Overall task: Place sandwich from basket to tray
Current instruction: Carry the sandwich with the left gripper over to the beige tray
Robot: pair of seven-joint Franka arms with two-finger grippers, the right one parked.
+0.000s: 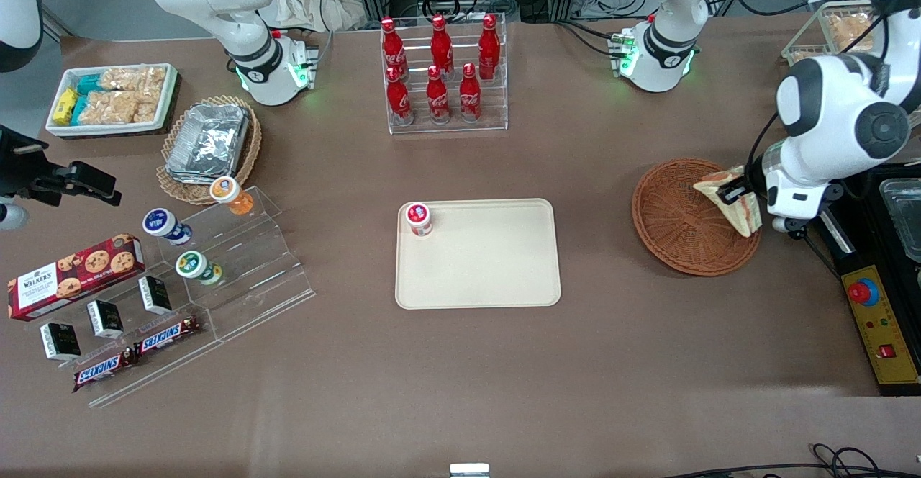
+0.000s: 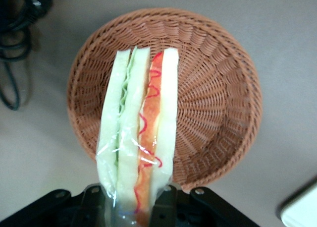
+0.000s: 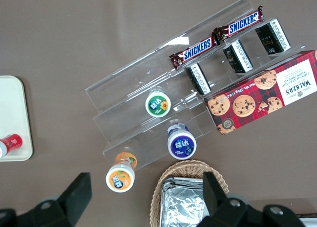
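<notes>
We have the sandwich [image 2: 141,133] pinched by its narrow end in the gripper [image 1: 735,194], jaws closed onto the wrapped bread, and it hangs above the reddish-brown wicker basket [image 1: 676,230], over the rim toward the working arm's end of the desk. The wrist view shows it clear of the weave, with green filling on one side of the cut edge and orange-red on the other.

The step in hand, as we judge it, is the carry to the cream tray [image 1: 496,276], which lies well apart from the basket toward the middle of the desk. We should lift enough to clear the basket rim, travel smoothly so the soft wedge does not swing or slip, and aim for bare tray, away from the small red-capped bottle [image 1: 419,219] standing in the tray's corner. We should lower close before releasing.
</notes>
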